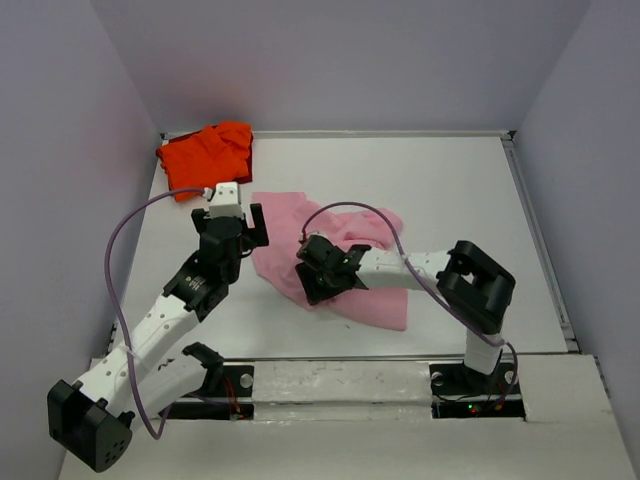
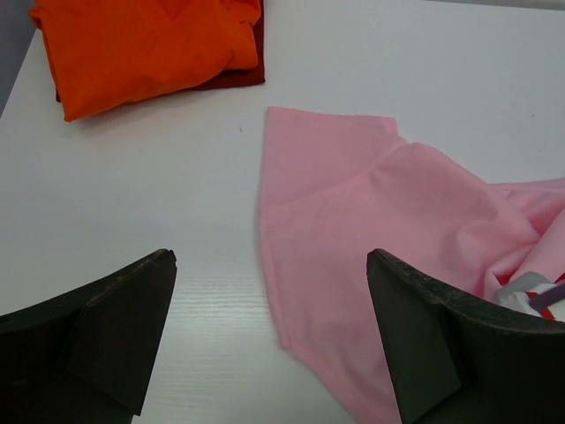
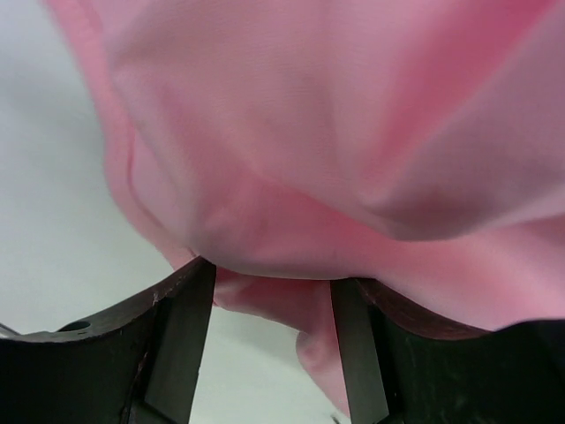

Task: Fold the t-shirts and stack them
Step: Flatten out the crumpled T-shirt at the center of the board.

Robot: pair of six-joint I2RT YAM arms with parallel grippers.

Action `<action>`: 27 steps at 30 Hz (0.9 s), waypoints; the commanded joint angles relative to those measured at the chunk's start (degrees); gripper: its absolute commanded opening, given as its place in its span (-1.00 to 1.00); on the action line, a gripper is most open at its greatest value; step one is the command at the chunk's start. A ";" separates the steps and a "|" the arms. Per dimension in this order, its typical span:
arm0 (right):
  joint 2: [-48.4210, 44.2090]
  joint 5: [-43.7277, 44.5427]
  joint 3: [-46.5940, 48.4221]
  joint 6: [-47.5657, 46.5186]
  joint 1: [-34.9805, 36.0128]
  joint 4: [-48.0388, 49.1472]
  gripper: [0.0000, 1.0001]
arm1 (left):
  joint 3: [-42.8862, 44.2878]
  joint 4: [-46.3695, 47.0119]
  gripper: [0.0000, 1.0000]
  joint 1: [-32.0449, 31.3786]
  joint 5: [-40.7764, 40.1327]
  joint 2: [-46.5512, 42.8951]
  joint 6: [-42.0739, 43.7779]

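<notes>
A light pink t-shirt (image 1: 283, 215) lies crumpled on the white table (image 1: 450, 200), near the middle. An orange-red t-shirt (image 1: 205, 155) sits bunched in the far left corner. My left gripper (image 1: 230, 218) hangs open beside the pink shirt's left edge; in the left wrist view its fingers (image 2: 115, 309) straddle bare table and the shirt's hem (image 2: 291, 344), gripping nothing. My right gripper (image 1: 306, 272) is pushed into the pink cloth from the right. In the right wrist view its jaws (image 3: 274, 283) stand apart, with pink folds (image 3: 309, 132) draped over and between the fingertips.
Grey walls enclose the table on the left, back and right. A raised rim (image 1: 540, 230) runs along the right side. A purple cable (image 1: 120, 260) loops out from the left arm. In the left wrist view the orange-red t-shirt (image 2: 141, 44) lies at the top left.
</notes>
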 commanded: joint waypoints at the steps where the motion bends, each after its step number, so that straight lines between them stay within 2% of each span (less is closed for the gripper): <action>1: 8.46 -3.19 10.65 -2.61 0.87 2.86 0.21 | 2.26 1.05 0.98 0.42 -2.18 -2.06 -0.22; 8: 23.41 -2.76 34.73 -6.13 0.87 -3.98 0.22 | 2.09 0.96 0.98 0.42 -5.43 -3.99 -0.22; 17: 35.65 -3.37 60.65 -6.31 -2.03 -10.93 0.27 | 1.65 1.40 0.98 0.94 -7.98 -7.07 -0.22; 20: 36.45 -3.28 63.66 -6.92 -2.82 -12.08 0.27 | 1.74 1.49 0.98 1.03 -7.81 -6.98 -0.22; 22: 33.57 -2.41 62.97 -8.49 -3.35 -12.26 0.28 | 1.74 1.40 0.98 1.03 -7.90 -7.07 -0.31; 25: 28.28 0.58 56.31 -9.82 -3.35 -12.17 0.29 | 1.65 1.58 0.98 1.12 -7.90 -7.68 -0.31; 27: 21.62 2.77 51.74 -10.61 -3.35 -11.91 0.29 | 1.65 1.66 0.98 1.12 -7.81 -7.77 -0.22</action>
